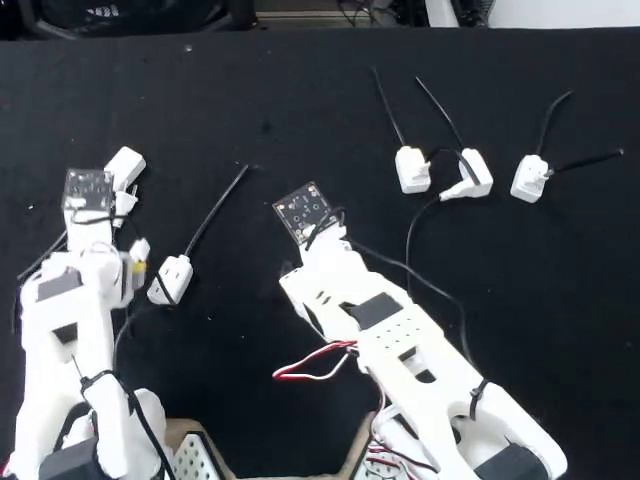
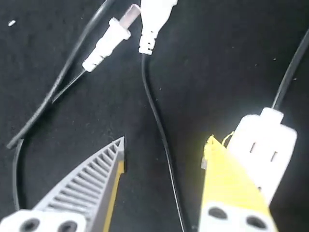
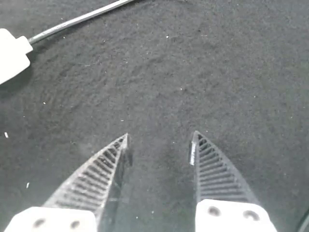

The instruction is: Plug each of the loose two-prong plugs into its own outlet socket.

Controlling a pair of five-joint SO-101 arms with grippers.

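A black felt-like tabletop (image 1: 250, 120) spreads beneath and well beyond the right gripper (image 3: 159, 139), and past the table's far edge lie possibly dark cables (image 1: 365, 10) and a white panel (image 1: 560, 12).

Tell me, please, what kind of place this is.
Probably a robotics test bench in a lab or workshop. A black cloth covers the table, the left arm and right arm sit side by side at it, and white outlet sockets with short cords lie spread out.
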